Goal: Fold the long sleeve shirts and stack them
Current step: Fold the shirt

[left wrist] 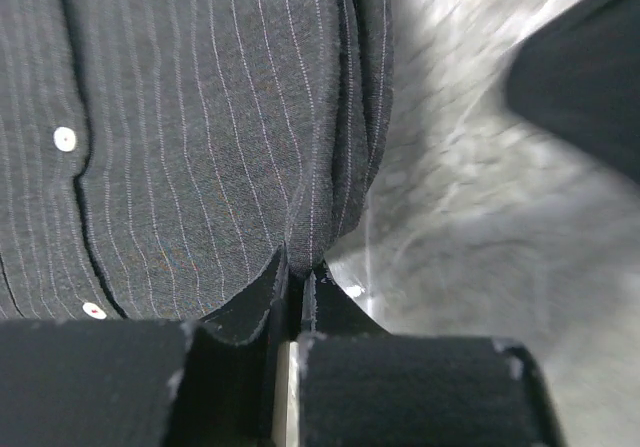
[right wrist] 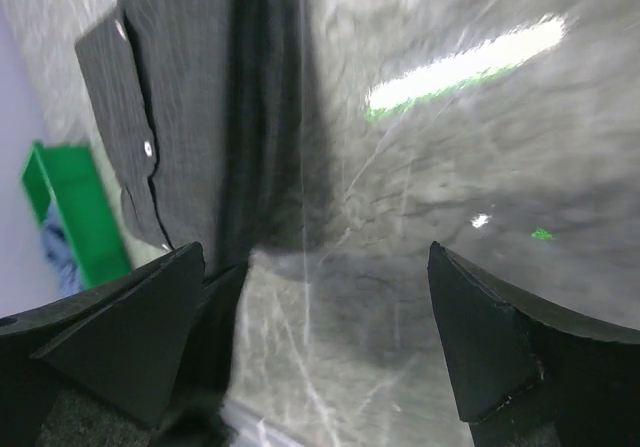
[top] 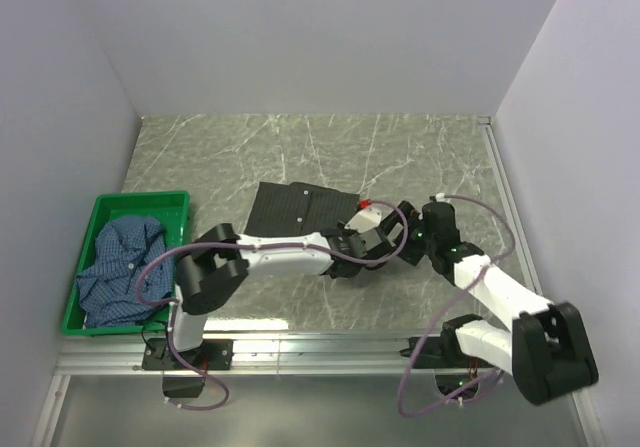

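At the counter's (top: 300, 147) middle, the left end effector (left wrist: 297, 277) clamps the black shirt's (left wrist: 200, 117) edge, right end effector (right wrist: 313, 257) spread; next, probably fold it across.

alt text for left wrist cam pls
The left fingers pinch the folded edge of the black pinstriped shirt, which fills the left of the view with two white buttons showing. Grey marbled table lies to the right.

Wide-apart fingers (right wrist: 120, 337) beside black pinstriped shirt (right wrist: 190, 117) on marble table (right wrist: 470, 167)
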You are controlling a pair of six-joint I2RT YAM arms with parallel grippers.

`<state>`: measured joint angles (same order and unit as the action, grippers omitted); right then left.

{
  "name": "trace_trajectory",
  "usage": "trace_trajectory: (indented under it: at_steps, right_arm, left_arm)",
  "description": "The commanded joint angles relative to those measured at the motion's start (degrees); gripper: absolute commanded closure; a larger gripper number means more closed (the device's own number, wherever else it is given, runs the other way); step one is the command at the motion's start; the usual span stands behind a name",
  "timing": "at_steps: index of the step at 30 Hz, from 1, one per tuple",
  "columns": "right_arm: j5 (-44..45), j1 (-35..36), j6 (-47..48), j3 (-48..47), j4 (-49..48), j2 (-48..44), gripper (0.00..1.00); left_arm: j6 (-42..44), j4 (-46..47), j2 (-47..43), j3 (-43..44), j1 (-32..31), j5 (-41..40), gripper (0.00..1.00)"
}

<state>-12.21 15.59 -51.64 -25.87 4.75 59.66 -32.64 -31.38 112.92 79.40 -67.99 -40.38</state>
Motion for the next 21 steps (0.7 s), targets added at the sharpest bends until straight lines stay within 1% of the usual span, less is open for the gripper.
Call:
trace_trajectory:
  at_steps: [1,3,7,12,16,21]
  right_arm:
    - [-8.44,0.31,-6.19,0.82,-15.71,5.63,0.0]
    - [-9.85,0.58,-7.16,0.21,-17.84,10.64,0.0]
    - [-13.1,1.45,-10.93,-0.67,-25.65,19.68,0.0]
    - [-14.16,2.6,-14.8,-0.76,-32.78,27.17,0.0]
    - [-14.16,3.3,-19.1,0.03,-40.85,32.44,0.02]
    - [-12.58,4.88,-19.47,-1.64,-40.44,35.79,0.05]
  left_arm:
    - [-2.6,4.57,-6.75,-1.87,0.57,5.04,0.98]
    - [-3.65,4.83,-7.89,-2.66,0.84,6.27,0.98]
    - [-4.45,5.45,-8.42,-4.25,1.01,7.33,0.98]
    - [-4.8,6.15,-8.6,-4.86,1.19,8.39,0.98]
    - [-5.06,6.41,-8.68,-5.21,1.28,9.09,0.98]
    - [-5.41,7.9,-9.82,-6.35,1.28,10.58,0.98]
